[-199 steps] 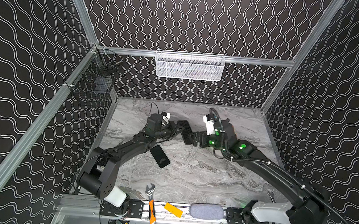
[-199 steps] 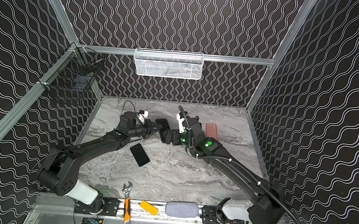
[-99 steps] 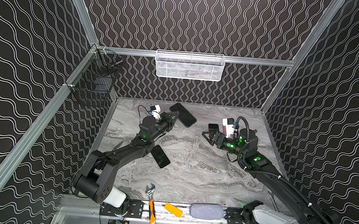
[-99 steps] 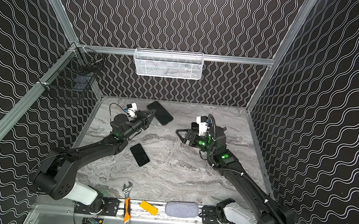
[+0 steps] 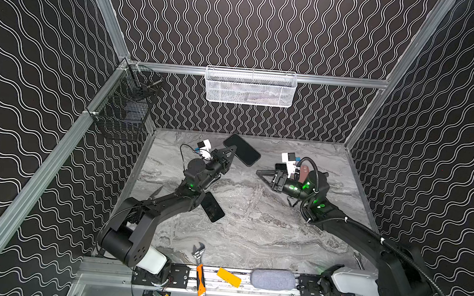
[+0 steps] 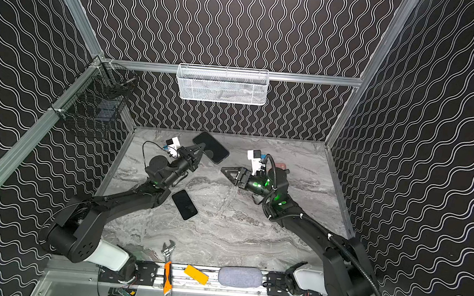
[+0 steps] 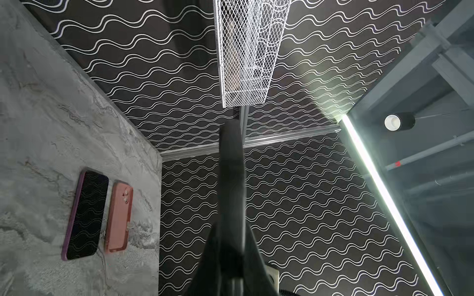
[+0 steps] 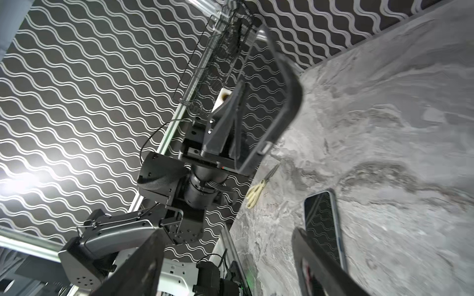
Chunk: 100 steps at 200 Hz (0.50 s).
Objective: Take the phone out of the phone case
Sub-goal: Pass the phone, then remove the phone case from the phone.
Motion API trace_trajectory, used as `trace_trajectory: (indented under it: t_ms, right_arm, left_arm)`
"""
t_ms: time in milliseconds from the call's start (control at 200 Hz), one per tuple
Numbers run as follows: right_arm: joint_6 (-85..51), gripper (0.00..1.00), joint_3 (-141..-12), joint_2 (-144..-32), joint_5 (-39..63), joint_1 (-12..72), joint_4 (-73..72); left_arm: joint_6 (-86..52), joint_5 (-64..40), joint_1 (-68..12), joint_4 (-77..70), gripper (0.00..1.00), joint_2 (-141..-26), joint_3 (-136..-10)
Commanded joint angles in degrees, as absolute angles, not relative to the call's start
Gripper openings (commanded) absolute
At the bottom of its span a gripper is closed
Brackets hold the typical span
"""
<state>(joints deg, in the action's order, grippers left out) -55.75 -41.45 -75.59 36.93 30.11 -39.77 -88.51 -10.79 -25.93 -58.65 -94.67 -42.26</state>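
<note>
Both top views show my left jaws clamped on the black case (image 5: 242,153), held up over the worktop's (image 5: 252,236) far part. The phone (image 5: 212,207) is still in the case; another lies flat beside my left forearm, well apart from the case; right jaws apart, empty.

Wavy black walls (image 5: 254,25), seemingly marble floor (image 5: 252,228)

Tabletop (image 5: 252,236): lower centre of frame.
Other phone: lay flat on it, left of centre.
Phone case (image 5: 241,154): above that phone in frame, near the rear wall.
Mesh basket (image 5: 249,87): hung on the rear wall, upper centre.
Wire basket (image 5: 126,111): on the left wall.
Adjustable wrench (image 5: 199,264), block (image 5: 228,276), pouch (image 5: 273,279): left to right along the bottom rail (image 5: 247,293).
</note>
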Motion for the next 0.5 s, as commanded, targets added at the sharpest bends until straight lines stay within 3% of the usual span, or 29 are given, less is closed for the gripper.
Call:
trace_trajectory:
  t_ms: [0, 496]
  right_arm:
    - [-57.94, 0.77, -42.91, -77.76, 36.91, 31.39, -46.91]
    - [-60.00, 0.64, -45.20, -83.53, 35.86, 33.92, -52.25]
  left_arm:
    - [-88.70, -10.21, -26.02, -63.72, 0.00, -94.05, -42.03]
    - [-88.94, -10.37, -26.23, -63.72, 0.00, -92.99, -40.69]
